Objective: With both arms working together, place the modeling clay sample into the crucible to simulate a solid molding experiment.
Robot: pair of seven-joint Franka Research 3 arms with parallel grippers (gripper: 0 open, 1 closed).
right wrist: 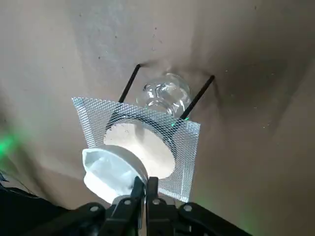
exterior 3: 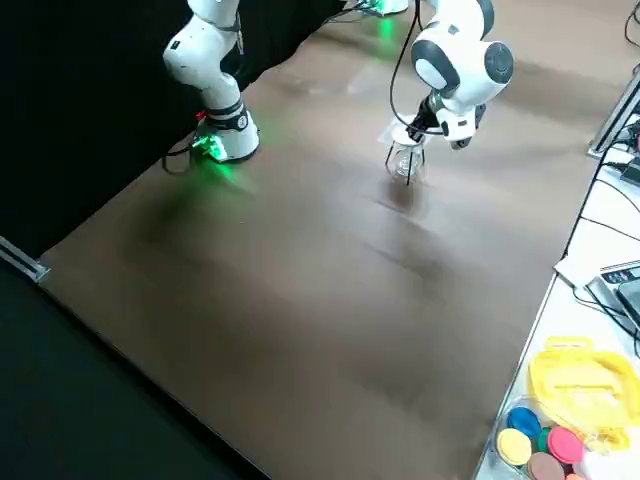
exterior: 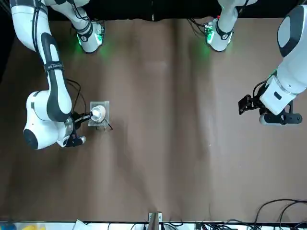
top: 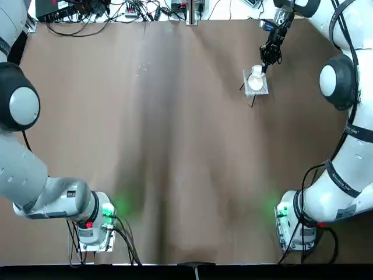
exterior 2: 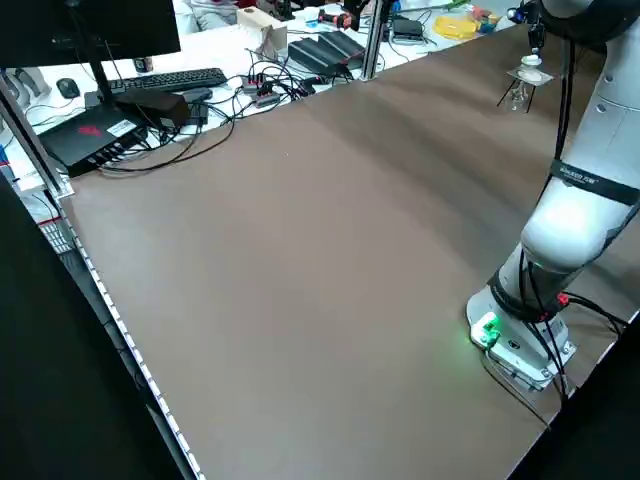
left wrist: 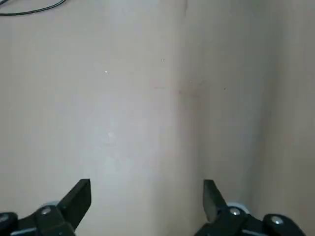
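1. The brown surface [top: 175,146] is spanned by both arms; beyond its edge, a yellow container [exterior 3: 575,380] and lidded tubs [exterior 3: 565,445] are set out of the work's way.
2. The left pincer [left wrist: 146,196] is held over the surface, well apart from the stand, its fingers spread with nothing between them, presumably free to fetch clay.
3. The right pincer [right wrist: 145,182] is closed on the crucible's wall at the stand, probably so that the cup is steadied.
4. The mesh pad [right wrist: 96,115] is carried on thin dark legs [right wrist: 198,97], which could be knocked by a low approach.
5. A glass vessel [right wrist: 167,93] is lodged beneath the pad, another thing to be cleared.
6. The crucible [right wrist: 106,172] is held tilted, off to one side of the pad's beige round centre (whether it is fully supported there cannot be told).
7. The modeling clay sample cannot be made out, inside the cup or elsewhere.
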